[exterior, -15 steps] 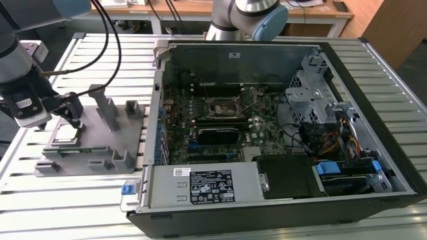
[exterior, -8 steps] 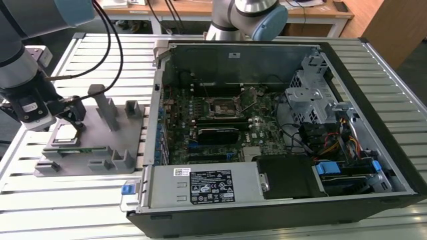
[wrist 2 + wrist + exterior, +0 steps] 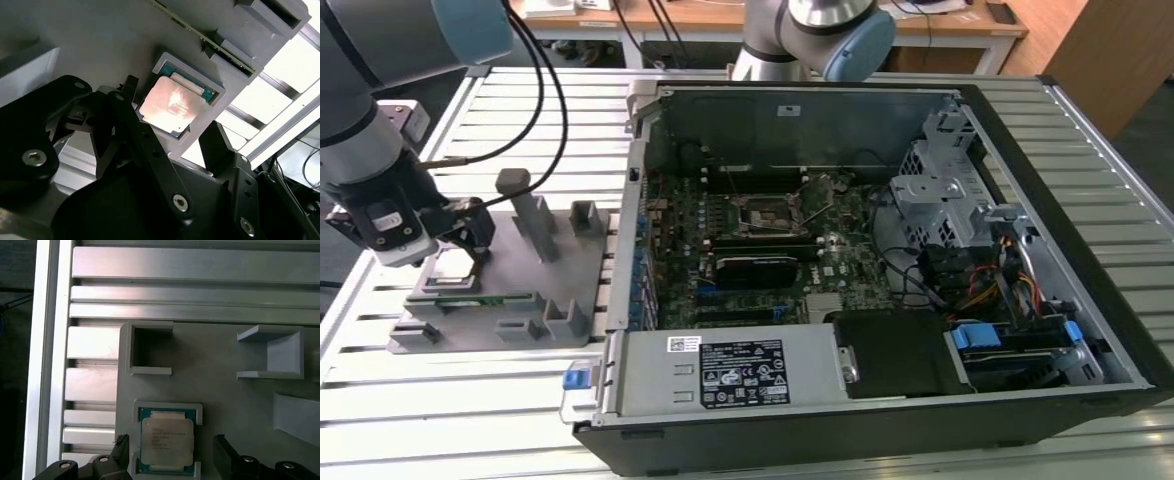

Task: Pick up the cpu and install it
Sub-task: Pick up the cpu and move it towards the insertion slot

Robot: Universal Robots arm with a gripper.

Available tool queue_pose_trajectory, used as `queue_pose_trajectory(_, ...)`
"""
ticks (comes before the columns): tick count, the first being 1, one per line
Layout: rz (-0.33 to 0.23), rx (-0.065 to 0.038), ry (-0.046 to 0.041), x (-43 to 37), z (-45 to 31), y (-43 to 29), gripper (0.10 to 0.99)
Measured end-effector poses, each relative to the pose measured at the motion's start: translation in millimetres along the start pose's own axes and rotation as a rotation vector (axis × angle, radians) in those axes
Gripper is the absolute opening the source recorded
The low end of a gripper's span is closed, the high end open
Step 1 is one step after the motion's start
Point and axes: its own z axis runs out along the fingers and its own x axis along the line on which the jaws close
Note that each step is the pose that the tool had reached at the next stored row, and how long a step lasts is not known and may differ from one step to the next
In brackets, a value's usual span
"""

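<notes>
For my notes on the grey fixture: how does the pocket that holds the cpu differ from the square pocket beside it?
The cpu pocket holds the cpu; the square pocket is empty. The cpu pocket sits between the open gripper's fingers; the square pocket lies clear of them. The cpu pocket has low lips; the square pocket's walls look taller. Both are grey parts of one fixture.

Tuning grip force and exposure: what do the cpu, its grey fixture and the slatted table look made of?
cpu: silvery metal lid, semi-gloss, glaring in the second wrist view; thin green edge, likely circuit board.
fixture: matte grey, no glare, probably plastic.
table: pale metal slats with brushed sheen, likely aluminium.
</notes>
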Motion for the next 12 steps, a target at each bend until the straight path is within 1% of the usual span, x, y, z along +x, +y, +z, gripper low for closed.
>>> queue_pose_trajectory(2,0.0,0.0,0.0,1.5,1.7,0.0,0.765)
queue_pose_trajectory(8,0.0,0.0,-0.0001,1.7,8.7,-0.4,0.765)
queue_pose_trajectory(10,0.0,0.0,0.0001,1.7,8.9,-0.4,0.749)
queue_pose_trajectory(11,0.0,0.0,-0.0002,1.9,9.2,-0.4,0.682)
queue_pose_trajectory(12,0.0,0.0,-0.0003,1.9,9.2,-0.4,0.682)
